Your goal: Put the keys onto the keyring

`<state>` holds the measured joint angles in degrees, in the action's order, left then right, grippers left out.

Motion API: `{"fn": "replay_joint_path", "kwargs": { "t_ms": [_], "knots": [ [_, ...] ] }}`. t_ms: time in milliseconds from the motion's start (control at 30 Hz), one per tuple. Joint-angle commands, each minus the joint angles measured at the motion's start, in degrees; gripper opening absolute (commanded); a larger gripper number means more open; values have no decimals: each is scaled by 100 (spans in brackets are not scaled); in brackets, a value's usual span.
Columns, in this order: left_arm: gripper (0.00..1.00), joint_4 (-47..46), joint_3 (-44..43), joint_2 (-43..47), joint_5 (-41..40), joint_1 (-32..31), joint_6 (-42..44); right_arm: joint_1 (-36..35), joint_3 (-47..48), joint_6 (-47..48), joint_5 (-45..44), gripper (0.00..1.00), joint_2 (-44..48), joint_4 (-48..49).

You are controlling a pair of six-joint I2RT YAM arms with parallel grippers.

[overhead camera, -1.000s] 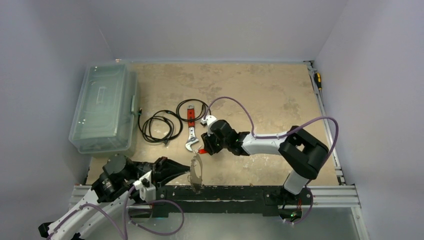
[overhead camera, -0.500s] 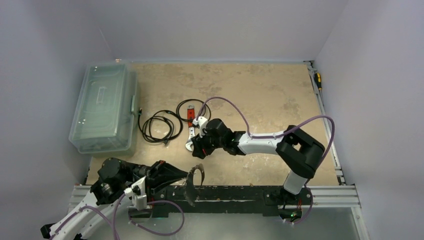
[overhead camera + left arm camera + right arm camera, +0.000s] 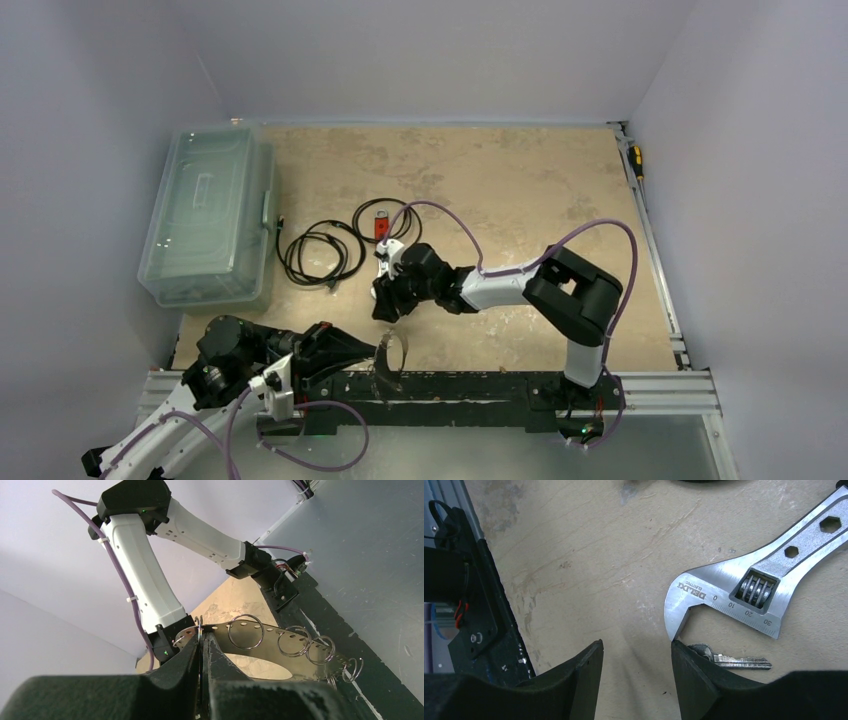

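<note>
One small silvery key (image 3: 736, 660) lies flat on the table just below the wrench's jaw, partly hidden by my right gripper's right finger (image 3: 694, 675). My right gripper (image 3: 636, 647) is open and empty, low over bare table beside that key. In the top view it (image 3: 388, 300) covers the wrench head and the key is hidden. My left gripper (image 3: 201, 640) is shut on the keyring (image 3: 280, 637), a silvery oval loop carrying several small split rings. It holds the keyring (image 3: 386, 358) on edge above the table's near edge.
A steel adjustable wrench (image 3: 754, 587) with a red handle end (image 3: 379, 225) lies beside black coiled cables (image 3: 320, 252). A clear lidded plastic box (image 3: 208, 215) stands at the left. A black rail (image 3: 470, 385) runs along the near edge. A screwdriver (image 3: 635, 160) lies at the far right.
My right gripper has moved left across the wrench head, staying open. My left gripper has stayed almost in place with the keyring, which has turned a little.
</note>
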<state>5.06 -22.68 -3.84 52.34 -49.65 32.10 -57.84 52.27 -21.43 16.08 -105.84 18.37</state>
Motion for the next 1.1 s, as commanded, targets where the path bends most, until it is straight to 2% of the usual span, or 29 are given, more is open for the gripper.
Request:
{"fn": "replay_joint_path", "kwargs": {
  "t_ms": [0, 333, 500, 600, 733, 1067],
  "knots": [
    [0, -358, 2, 42, 141, -27, -69, -16, -161, -208, -148, 56, 92, 226],
    [0, -380, 15, 56, 147, -34, -90, 183, -883, -203, -1034, 56, 992, -654],
    [0, -418, 61, 94, 110, -31, -171, 313, -1029, -272, -1688, 57, 1554, -1304],
    [0, -418, 66, 78, 133, -30, -194, 411, -1049, -355, -1777, 58, 1844, -1348],
    [0, -418, 64, 91, 138, -28, -204, 401, -753, -340, -1752, 59, 1855, -1471],
    [0, -643, 79, 87, 23, -34, -210, -234, -156, -1557, -1857, 56, 1342, -1215]
  ]
}}
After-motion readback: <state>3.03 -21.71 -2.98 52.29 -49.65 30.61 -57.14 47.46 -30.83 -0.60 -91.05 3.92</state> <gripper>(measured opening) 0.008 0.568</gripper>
